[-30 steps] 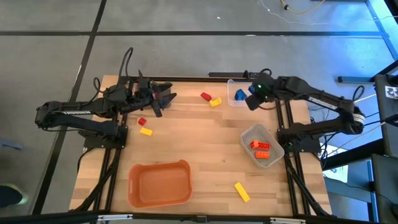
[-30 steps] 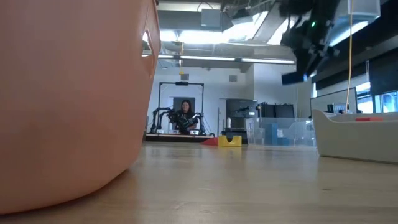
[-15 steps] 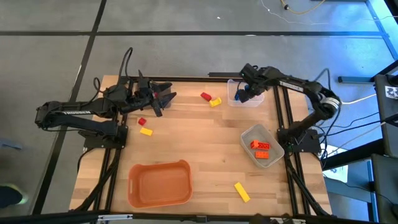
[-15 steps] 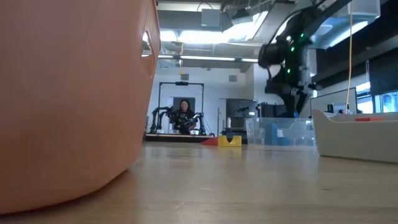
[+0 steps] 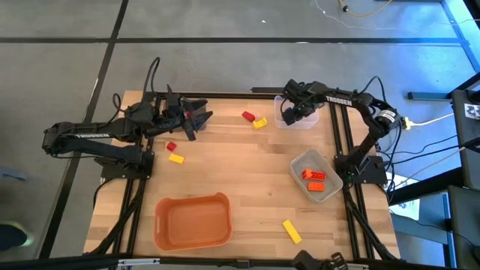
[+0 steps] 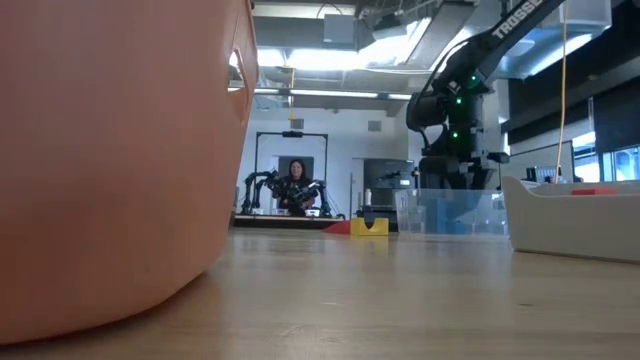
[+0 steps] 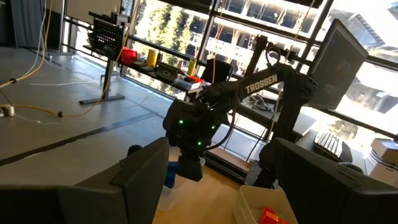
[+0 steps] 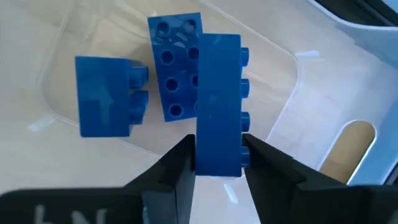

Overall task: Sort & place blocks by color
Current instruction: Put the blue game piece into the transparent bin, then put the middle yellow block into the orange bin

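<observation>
My right gripper [image 5: 289, 114] is over the clear bin [image 5: 309, 124] at the table's far right and is opening to let go of a long blue block [image 8: 217, 93]. Two more blue blocks [image 8: 106, 94] [image 8: 176, 65] lie on the bin's floor below it. My left gripper [image 5: 201, 116] waits open near the far left edge. On the table lie a red block [image 5: 248, 115] and a yellow block [image 5: 260, 122] left of the clear bin, a red block [image 5: 171, 147] and a yellow block [image 5: 176, 158] by the left arm, and a yellow block [image 5: 291, 231] near the front. My right gripper has the long blue block by its near end [image 8: 217, 163] between the two fingers [image 8: 181, 163], one on each long side. The fingers come from above, pointing down into the clear bin. The block is about level, crosswise to the fingers, above the two blue blocks lying there.
A pale bin [image 5: 335, 182] with orange blocks [image 5: 314, 178] stands at the right edge. An orange bin [image 5: 193, 221] sits at the near left and fills the low view's left side [image 6: 110, 150]. A person sits far back in the room [image 6: 297, 185].
My right gripper has moved toward the table's left and come down from high above until it stands over the clear bin, now opening to let go of the blue block.
</observation>
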Controlling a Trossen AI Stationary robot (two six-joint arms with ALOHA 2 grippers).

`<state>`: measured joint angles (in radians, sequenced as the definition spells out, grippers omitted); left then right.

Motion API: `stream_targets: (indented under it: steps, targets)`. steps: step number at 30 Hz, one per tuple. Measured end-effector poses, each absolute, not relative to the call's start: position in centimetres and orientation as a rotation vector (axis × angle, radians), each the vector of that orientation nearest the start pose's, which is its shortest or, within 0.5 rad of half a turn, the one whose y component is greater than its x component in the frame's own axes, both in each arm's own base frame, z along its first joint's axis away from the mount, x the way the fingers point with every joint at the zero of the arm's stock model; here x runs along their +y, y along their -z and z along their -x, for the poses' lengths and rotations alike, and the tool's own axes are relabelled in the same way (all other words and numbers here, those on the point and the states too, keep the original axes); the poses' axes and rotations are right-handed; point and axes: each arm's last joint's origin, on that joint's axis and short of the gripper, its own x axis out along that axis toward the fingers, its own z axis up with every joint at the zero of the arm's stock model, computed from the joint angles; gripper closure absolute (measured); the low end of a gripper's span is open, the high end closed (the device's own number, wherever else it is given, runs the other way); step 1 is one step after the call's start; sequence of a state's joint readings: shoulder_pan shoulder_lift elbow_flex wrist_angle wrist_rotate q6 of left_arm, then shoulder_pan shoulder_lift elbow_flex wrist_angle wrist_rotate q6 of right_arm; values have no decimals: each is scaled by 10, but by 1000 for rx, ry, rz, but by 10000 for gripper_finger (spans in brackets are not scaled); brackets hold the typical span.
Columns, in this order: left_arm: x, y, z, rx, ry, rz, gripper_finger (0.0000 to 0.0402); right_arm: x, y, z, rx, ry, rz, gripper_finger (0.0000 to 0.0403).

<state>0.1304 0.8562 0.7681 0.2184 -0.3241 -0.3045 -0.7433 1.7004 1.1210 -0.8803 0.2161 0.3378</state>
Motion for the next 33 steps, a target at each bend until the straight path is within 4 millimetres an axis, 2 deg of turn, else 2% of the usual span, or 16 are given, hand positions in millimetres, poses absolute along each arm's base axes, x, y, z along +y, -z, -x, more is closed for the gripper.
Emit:
stream_targets:
  steps: [5,11,16,19,25,29,33]
  targets:
    - [34,-353,-188,-198,-431,311,123,-207,-188,-217,1344,1017,-654,270]
    - [34,-353,-188,-198,-431,311,123,-207,-199,-212,1317,969,-634,270]
    - [34,-353,-188,-198,-431,311,123,-205,-214,-207,1263,949,-621,269]
    - [34,-353,-188,-198,-431,311,123,-202,-230,-205,1162,928,-610,269]
    - [33,-353,-188,-188,-403,309,123,-180,-277,-212,860,645,-559,269]
    - [29,-352,-190,-152,-265,284,123,-160,-305,-212,690,390,-565,269]
    - [24,-355,-186,-143,-82,286,123,-137,-324,-208,607,180,-568,269]
